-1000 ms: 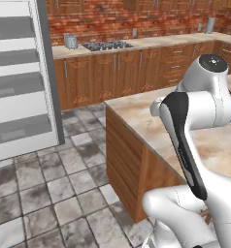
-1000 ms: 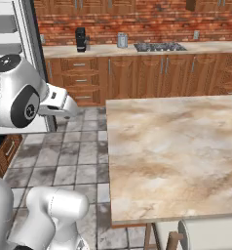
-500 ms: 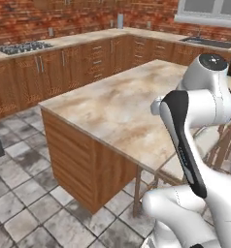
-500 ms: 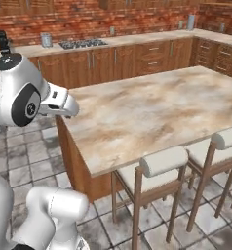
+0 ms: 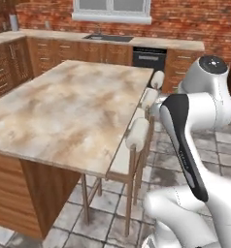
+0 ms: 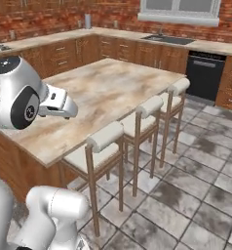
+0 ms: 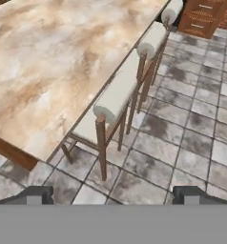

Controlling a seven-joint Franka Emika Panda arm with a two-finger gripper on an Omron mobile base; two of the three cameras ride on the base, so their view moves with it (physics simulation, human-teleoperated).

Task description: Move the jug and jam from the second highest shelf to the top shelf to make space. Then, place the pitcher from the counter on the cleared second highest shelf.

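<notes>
My gripper is open, its two dark fingertips set wide apart with nothing between them. It hangs over the tiled floor beside the long edge of the beige marbled counter. Seen from the right base, the hand sticks out sideways from the arm above that counter. The same slab fills the left of the left base view. The jug, the jam, the pitcher and both shelves are out of view.
Three white-cushioned wooden stools line the island's right side. Behind it, a wall counter carries a sink under a window, with a black dishwasher beside it. Grey floor tiles lie open to the right.
The whole picture has swung round as the base turned: the grey shelf cabinet and stove slid out to the left, the stools and sink came fully in. The gripper stays open.
</notes>
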